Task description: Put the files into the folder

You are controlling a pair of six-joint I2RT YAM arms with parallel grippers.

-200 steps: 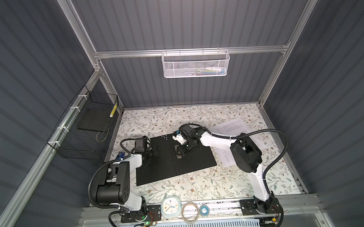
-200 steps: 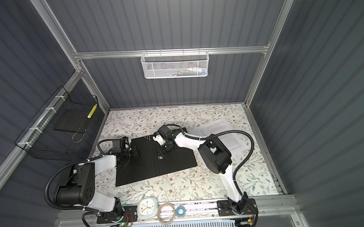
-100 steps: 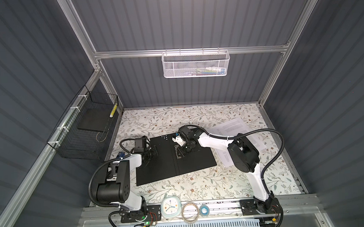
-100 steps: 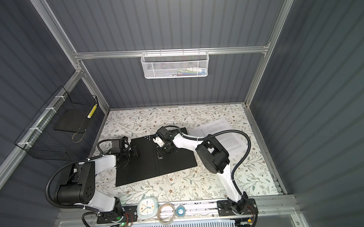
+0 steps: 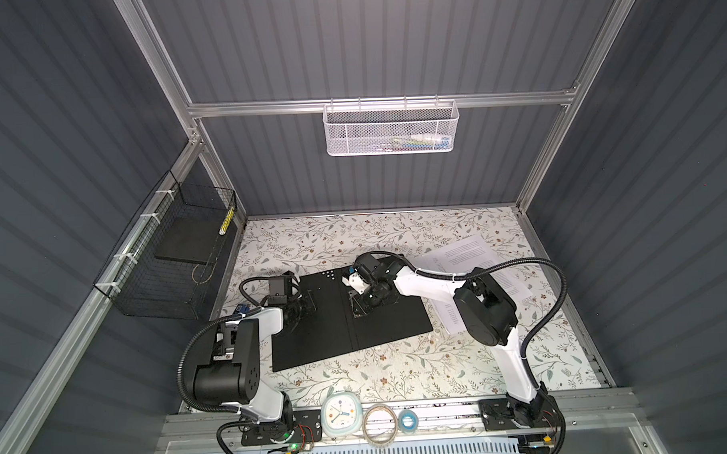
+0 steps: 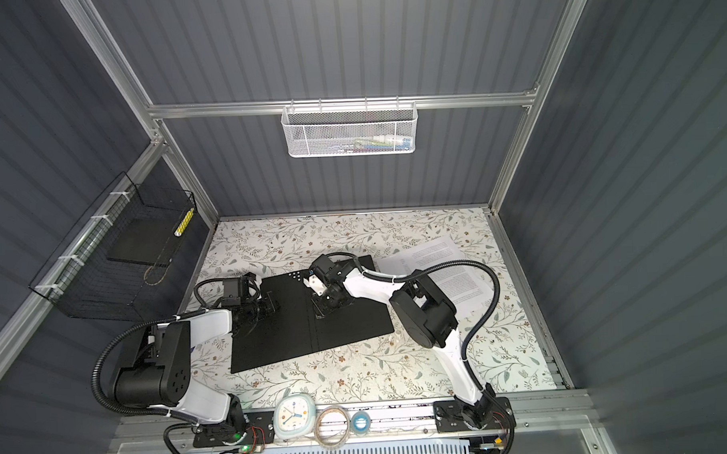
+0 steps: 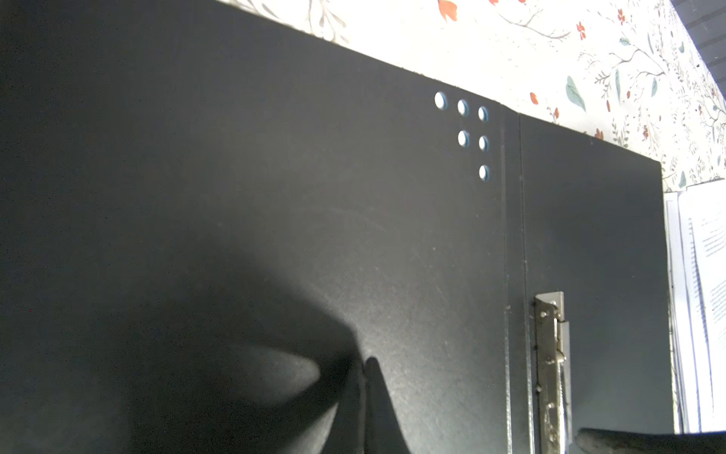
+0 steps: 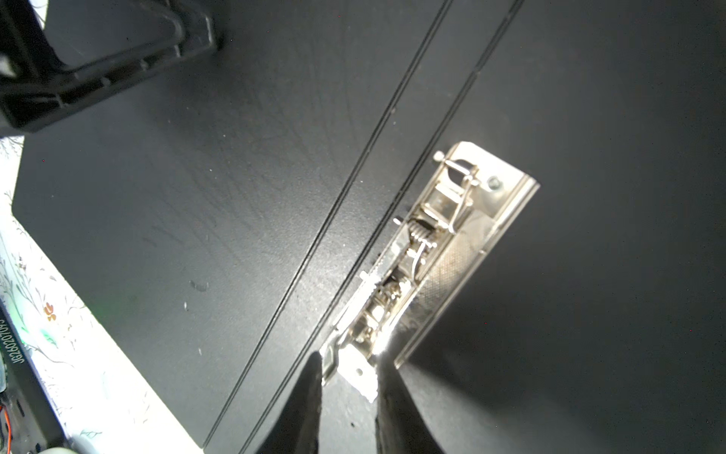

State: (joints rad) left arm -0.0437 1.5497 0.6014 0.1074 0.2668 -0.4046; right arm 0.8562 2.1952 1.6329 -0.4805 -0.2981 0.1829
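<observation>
Both fingers of the left gripper (image 7: 366,363) are pressed together, holding nothing, tips on the left cover of the open folder (image 5: 316,338). The jaws of the right gripper (image 8: 349,373) stand narrow, closing around the end tab of the metal clip (image 8: 440,251). The files (image 5: 466,249) lie just right of the folder.

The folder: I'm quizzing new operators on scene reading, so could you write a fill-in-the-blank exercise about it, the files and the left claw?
The folder lies ____, black inside up.
Its left cover has ____ punched holes.
The left claw is ____ over that cover.
In both top views the files lie to the ____ of the folder.
Missing words: open; six; shut; right.
</observation>
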